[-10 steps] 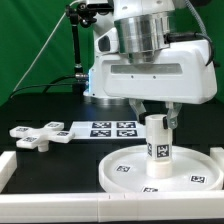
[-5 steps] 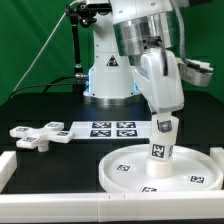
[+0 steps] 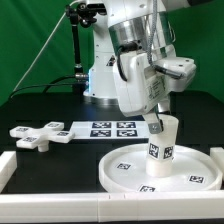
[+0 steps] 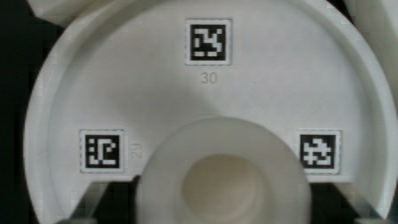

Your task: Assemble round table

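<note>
The large rimmed round disc point(image 3: 125, 172) lies flat on the black table at the front of the exterior view. The short thick post point(image 3: 158, 152) stands upright at its middle, tag facing the camera. My gripper point(image 3: 160, 124) is over the post's top, turned on its wrist, and is shut on the post. In the wrist view the post's hollow top point(image 4: 222, 172) fills the space between my two dark fingers point(image 4: 111, 200), above the disc point(image 4: 196, 90) with its three tags. The cross-shaped piece point(image 3: 35, 136) lies loose at the exterior view's left.
The marker board point(image 3: 108, 129) lies flat behind the disc. A white raised rail point(image 3: 15, 168) runs along the table's front and left edge. The arm's white base point(image 3: 105, 75) and a black stand point(image 3: 78, 45) are at the back.
My hand has turned about the vertical axis over the last second, from facing square on to sharply rotated, with the post in its grip. The post stays on the disc's middle.
</note>
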`<state>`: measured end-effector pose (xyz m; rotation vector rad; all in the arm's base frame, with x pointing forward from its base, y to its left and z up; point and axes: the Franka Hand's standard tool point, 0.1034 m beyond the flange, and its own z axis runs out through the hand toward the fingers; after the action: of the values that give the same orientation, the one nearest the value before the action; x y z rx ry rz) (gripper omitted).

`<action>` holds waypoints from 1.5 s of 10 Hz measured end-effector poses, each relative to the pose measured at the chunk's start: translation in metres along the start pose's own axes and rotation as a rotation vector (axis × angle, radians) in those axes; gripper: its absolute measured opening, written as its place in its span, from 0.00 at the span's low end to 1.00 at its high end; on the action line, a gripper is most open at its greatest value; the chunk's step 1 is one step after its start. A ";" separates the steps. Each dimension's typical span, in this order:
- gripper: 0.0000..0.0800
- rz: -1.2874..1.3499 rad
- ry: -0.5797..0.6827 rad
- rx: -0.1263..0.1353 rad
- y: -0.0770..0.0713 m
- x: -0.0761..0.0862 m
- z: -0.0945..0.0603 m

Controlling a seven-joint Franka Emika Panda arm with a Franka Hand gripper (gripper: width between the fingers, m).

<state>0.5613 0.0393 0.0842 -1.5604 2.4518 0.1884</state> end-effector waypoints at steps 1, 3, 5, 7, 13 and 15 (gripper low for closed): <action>0.51 -0.041 0.000 -0.001 0.000 0.000 0.001; 0.75 -0.186 0.005 -0.008 0.000 0.000 0.001; 0.80 -0.437 0.025 -0.014 -0.001 -0.005 0.000; 0.81 -0.573 0.023 -0.016 -0.001 -0.003 0.001; 0.81 -1.307 0.046 -0.061 -0.005 0.006 -0.001; 0.81 -1.540 0.046 -0.074 -0.008 0.004 -0.001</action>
<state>0.5665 0.0322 0.0840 -2.8782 0.6814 -0.0499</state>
